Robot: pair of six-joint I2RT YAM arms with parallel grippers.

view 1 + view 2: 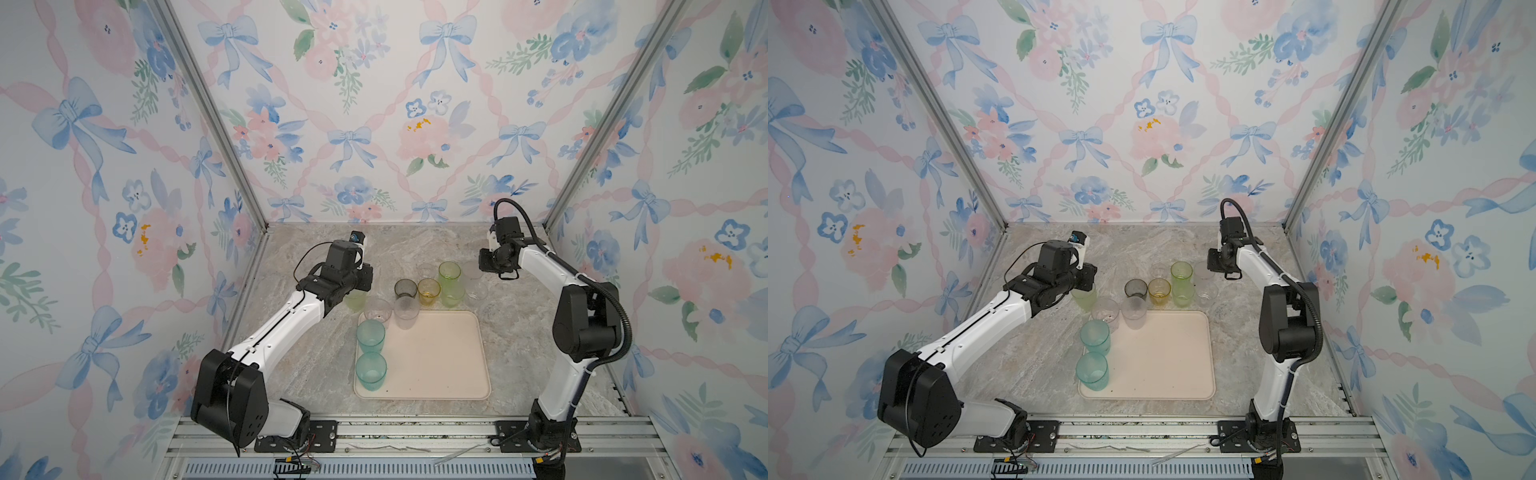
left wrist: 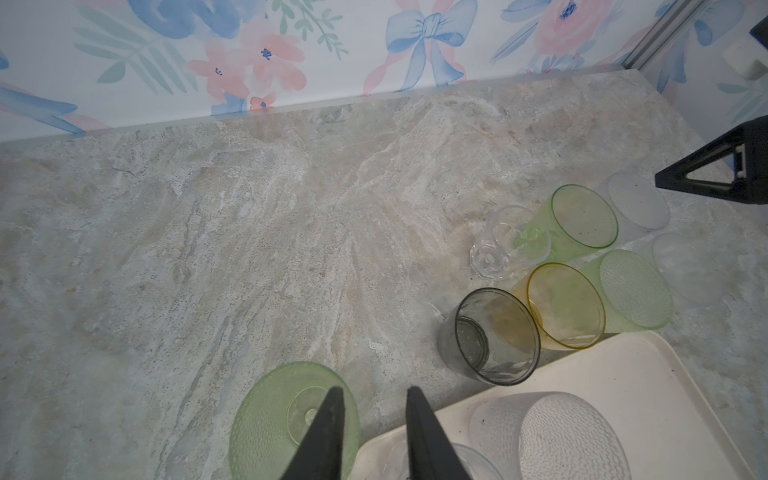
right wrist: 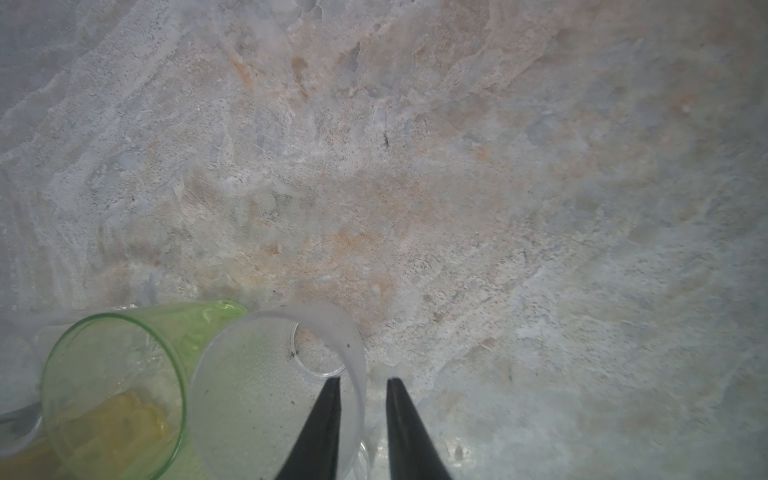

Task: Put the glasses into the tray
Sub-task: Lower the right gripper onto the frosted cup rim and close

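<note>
The cream tray lies in the middle of the table. Two teal glasses stand along its left edge, and a frosted one and a clear one stand at its far left corner. My left gripper is part open and empty, well above a yellow-green glass on the table beside the tray. My right gripper is closing on the wall of a frosted glass at the right end of the group behind the tray.
Behind the tray's far edge stand a smoky grey glass, an amber one, two yellow-green ones, a tiny clear one and another clear one. Flowered walls close in the marble table on three sides.
</note>
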